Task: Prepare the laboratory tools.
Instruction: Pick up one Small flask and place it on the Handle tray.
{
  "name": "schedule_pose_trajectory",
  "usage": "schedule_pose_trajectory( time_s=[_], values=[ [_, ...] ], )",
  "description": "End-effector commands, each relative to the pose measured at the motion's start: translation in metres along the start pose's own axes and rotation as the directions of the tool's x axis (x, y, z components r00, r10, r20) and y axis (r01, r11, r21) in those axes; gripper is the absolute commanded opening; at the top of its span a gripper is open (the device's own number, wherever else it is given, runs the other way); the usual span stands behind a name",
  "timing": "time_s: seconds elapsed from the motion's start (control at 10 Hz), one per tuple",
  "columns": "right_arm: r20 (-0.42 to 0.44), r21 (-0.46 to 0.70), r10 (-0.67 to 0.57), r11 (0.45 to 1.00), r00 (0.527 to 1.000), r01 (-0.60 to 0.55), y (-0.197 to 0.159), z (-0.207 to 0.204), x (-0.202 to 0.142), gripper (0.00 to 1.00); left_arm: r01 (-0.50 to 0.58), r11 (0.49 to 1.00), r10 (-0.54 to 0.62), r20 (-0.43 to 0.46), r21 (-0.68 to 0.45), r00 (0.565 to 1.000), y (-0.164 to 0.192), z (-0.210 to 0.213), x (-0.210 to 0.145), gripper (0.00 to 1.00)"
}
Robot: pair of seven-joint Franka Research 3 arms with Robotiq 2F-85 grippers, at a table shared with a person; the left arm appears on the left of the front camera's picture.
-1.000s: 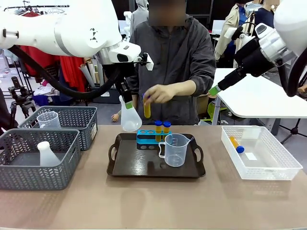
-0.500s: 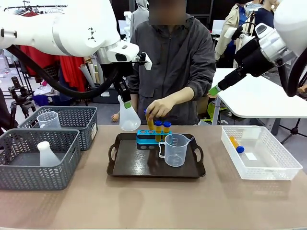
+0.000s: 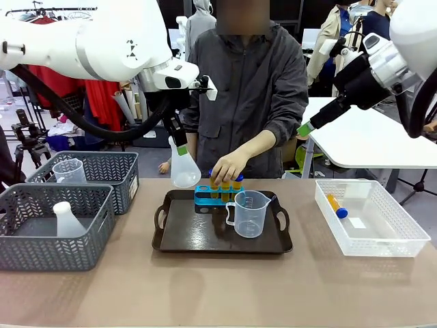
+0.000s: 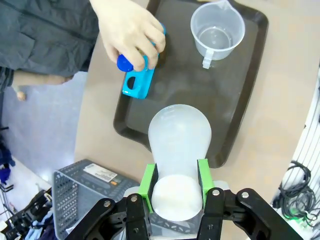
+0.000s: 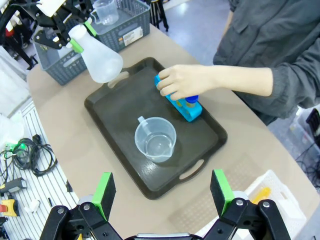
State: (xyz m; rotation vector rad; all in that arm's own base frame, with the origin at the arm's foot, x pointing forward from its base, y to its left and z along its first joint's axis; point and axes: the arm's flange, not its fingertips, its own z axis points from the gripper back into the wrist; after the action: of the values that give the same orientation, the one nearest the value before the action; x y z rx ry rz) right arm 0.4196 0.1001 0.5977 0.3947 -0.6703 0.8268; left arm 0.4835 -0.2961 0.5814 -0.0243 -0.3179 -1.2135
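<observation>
Conical flask [image 3: 186, 172] hangs by its neck in left end effector [image 3: 180, 148].

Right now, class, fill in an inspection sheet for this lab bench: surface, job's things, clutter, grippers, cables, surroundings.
Surface: tan table carrying a dark tray.
Job's things: blue rack on the tray, a person's hand on the capped test tubes in it; measuring beaker upright on the tray; conical flask in the air near the tray's left edge; loose test tube lying in the white crate.
Clutter: grey mesh baskets holding a spare flask and a spare beaker.
Grippers: left gripper shut on the conical flask's neck; right gripper open, empty, raised.
Cables: black hose under the left arm; cable bundle on the floor.
Surroundings: white table behind, at right.
</observation>
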Motion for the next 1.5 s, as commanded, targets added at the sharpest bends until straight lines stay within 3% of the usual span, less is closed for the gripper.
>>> schedule_pose_trajectory(
  time_s=[0.0,0.2,0.3,0.7,1.4],
  values=[
    [0.006,0.002,0.008,1.0,1.0,-0.008,-0.001,0.0,0.0,1.0,0.065,0.996,-0.066,-0.029,-0.057,0.997,-0.006,-0.011,0.003,0.0],
    [0.006,0.002,0.008,1.0,1.0,-0.008,-0.001,0.0,0.0,1.0,0.106,0.993,-0.108,-0.026,-0.051,0.994,-0.007,-0.04,0.012,0.0],
    [0.006,0.002,0.008,1.0,1.0,-0.008,-0.001,0.0,0.0,1.0,0.125,0.99,-0.13,-0.068,-0.071,0.989,-0.012,-0.081,0.023,0.0],
    [0.006,0.002,0.008,1.0,1.0,-0.008,-0.001,0.0,0.0,1.0,0.142,0.98,-0.16,-0.129,-0.136,0.979,-0.011,-0.132,0.031,0.0],
    [0.006,0.002,0.008,1.0,1.0,-0.008,-0.001,0.0,0.0,1.0,0.164,0.971,-0.193,-0.165,-0.172,0.967,-0.007,-0.169,0.039,0.0]
  ],
)
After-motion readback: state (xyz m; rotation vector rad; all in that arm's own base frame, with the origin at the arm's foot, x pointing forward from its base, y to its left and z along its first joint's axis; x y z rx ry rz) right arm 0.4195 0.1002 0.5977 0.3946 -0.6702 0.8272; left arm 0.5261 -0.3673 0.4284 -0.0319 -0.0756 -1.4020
